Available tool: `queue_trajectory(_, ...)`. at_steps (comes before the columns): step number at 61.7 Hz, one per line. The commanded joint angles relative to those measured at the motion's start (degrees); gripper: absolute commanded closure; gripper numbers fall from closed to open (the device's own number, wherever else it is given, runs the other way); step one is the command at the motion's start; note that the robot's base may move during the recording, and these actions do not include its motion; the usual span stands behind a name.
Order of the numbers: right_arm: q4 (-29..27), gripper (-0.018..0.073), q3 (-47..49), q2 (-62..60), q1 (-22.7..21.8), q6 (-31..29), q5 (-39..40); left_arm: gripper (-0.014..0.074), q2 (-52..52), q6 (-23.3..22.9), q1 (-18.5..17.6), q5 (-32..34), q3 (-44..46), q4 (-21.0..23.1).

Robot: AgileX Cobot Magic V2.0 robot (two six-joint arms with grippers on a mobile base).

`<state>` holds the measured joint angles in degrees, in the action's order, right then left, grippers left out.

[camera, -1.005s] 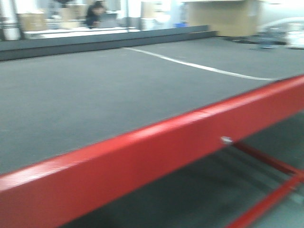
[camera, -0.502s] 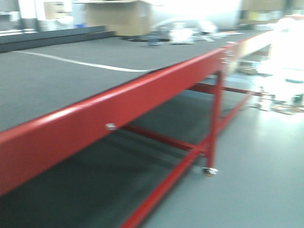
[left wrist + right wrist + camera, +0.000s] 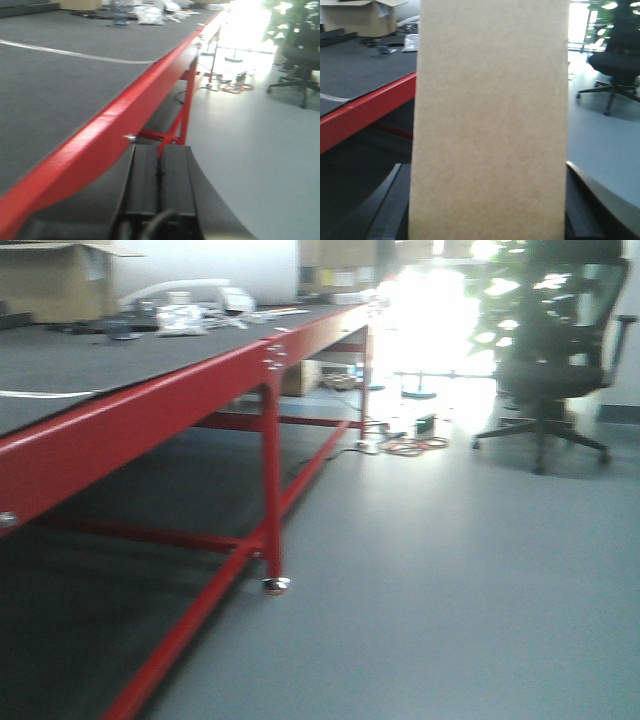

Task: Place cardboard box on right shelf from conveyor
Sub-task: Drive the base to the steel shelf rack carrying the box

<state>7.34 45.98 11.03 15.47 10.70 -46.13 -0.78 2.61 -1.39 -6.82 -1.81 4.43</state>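
From where I stand this looks like the carrying leg of the job: the cardboard box (image 3: 490, 115) is off the conveyor (image 3: 100, 370) and up in the right end effector (image 3: 487, 210). Its plain tan face stands upright and fills most of the right wrist view, and the dark fingers (image 3: 387, 200) flank it on either side, so I take it to be pinched between them. The left end effector (image 3: 160, 175) carries nothing, its two black fingers pressed together with only a thin seam between, and it hangs just beside the conveyor's red side rail (image 3: 115, 130). The front view looks along that rail and out over bare grey floor (image 3: 450, 570) towards an office chair (image 3: 545, 360). The right shelf appears in no view. So the next move, I'd say, calls for bringing the steel shelf in front of the robot, then lifting the box level and sliding it onto the lip without loosening the pinch early. As for containers, a brown open carton (image 3: 55, 280) sits at the far end of the belt beside some pale clutter (image 3: 190, 310). Its inside is hidden from here, and the carried box shows no opening, so I cannot tell what it holds.
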Motion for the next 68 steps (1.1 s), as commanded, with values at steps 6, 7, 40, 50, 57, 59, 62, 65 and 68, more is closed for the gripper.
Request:
queue_trajectory(6,0.77,0.0344,1.59,0.87,-0.29,-0.37,5.46,0.0713,-0.73,0.02,0.09,4.93,-0.56,0.34)
queue_trajectory(7,0.77,0.0344,1.59,0.87,-0.29,-0.37,5.46,0.0713,-0.73,0.02,0.09,4.93,-0.56,0.34)
queue_trajectory(40,0.77,0.0344,1.59,0.87,-0.29,-0.37,5.46,0.0713,-0.84,0.02,-0.35,4.93,-0.56,0.34)
queue_trajectory(50,0.77,0.0344,1.59,1.1,-0.29,-0.37,5.39,0.0713,-0.84,0.02,-0.59,4.93,-0.56,0.34)
queue_trajectory(57,0.77,0.0344,1.59,0.82,-0.29,-0.37,5.39,0.0712,-0.84,0.02,-0.59,4.93,-0.56,0.34)
queue_trajectory(59,0.77,0.0344,1.59,0.94,-0.29,-0.37,5.39,0.0713,-0.84,0.02,-0.59,4.93,-0.56,0.34)
queue_trajectory(62,0.77,0.0344,1.59,0.94,-0.29,-0.37,5.44,0.0713,-0.84,0.02,-0.59,4.93,-0.56,0.34)
queue_trajectory(65,0.77,0.0344,1.59,0.94,-0.29,-0.37,5.44,0.0713,-0.84,0.02,-0.59,4.93,-0.56,0.34)
queue_trajectory(68,0.77,0.0344,1.59,0.94,-0.29,-0.37,5.44,0.0713,-0.84,0.02,-0.59,4.93,-0.56,0.34)
